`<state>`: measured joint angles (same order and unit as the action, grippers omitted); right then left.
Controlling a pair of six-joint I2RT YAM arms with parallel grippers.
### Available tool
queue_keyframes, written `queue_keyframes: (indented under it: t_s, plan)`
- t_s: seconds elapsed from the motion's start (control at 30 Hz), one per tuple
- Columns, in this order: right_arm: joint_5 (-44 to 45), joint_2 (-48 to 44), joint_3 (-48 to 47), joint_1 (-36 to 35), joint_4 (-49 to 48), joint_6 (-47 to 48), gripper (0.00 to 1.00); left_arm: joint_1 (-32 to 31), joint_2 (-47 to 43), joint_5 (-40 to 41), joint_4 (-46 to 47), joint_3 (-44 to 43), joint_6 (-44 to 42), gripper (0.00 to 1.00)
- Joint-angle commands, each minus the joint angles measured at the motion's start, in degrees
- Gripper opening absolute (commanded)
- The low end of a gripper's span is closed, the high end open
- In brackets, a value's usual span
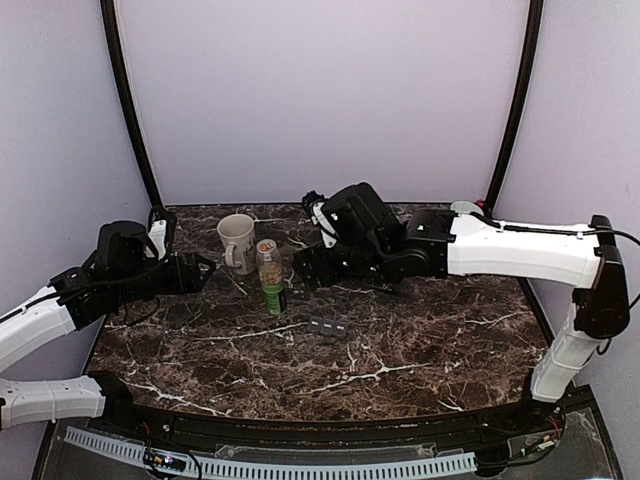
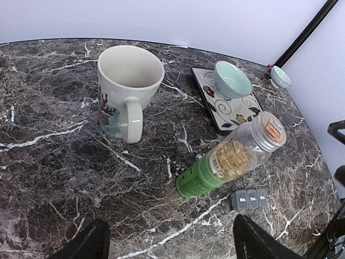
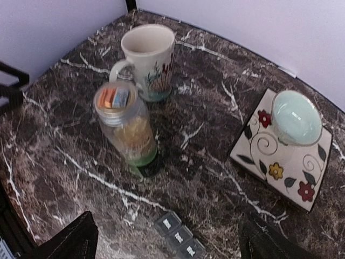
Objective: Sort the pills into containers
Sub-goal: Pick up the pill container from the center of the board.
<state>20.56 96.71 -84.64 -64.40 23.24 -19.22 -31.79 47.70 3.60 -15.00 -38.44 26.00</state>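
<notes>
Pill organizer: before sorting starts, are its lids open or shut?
Shut: on the pill organizer all three lids lie flat, labels up, in both wrist views.

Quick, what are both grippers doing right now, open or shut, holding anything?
Left gripper: jaws open, holding nothing.
Right gripper: jaws open, holding nothing.
</notes>
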Motion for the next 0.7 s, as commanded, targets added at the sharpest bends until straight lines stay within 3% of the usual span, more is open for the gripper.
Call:
queue_keyframes:
  t_s: [0.0,0.27,0.67]
  plan:
    - [-3.7,-0.7,5.5,-2.1,3.4,3.5,0.92,-0.9,-1.4,-1.6,-0.2,1.6,1.1,0.82]
    - [-7.8,0.7,12.3,-2.4,2.8,7.5,0.92,-1.6,-0.8,-2.4,0.0,1.7,2.1,0.82]
    - [-9.8,6.9,13.7,0.2,1.3,13.6,0.95,-1.8,-1.5,-3.3,0.1,2.0,2.3,0.82]
